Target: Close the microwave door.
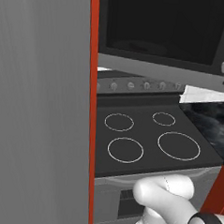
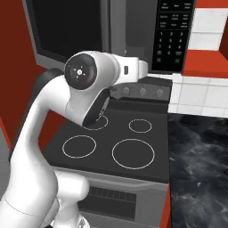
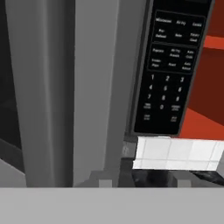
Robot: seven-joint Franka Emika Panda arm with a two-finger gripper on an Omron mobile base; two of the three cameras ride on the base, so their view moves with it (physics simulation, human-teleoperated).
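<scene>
1. The microwave (image 2: 133, 31) fills the top of the right base view, above the stovetop (image 2: 111, 142).
2. Its keypad panel (image 3: 168, 72) sits at the hand view's upper right.
3. The microwave door (image 3: 52, 87) fills the hand view's left half; its handle (image 3: 43, 87) runs vertically.
4. Whether the gripper is released or clenched cannot be told.

1. Black stovetop (image 2: 116, 147) sits below the microwave (image 2: 133, 31), four white rings on its surface.
2. Dark marbled counter (image 2: 198, 169) adjoins the stovetop's right edge.
3. Nothing apparently rests on either; arm hides part.
</scene>
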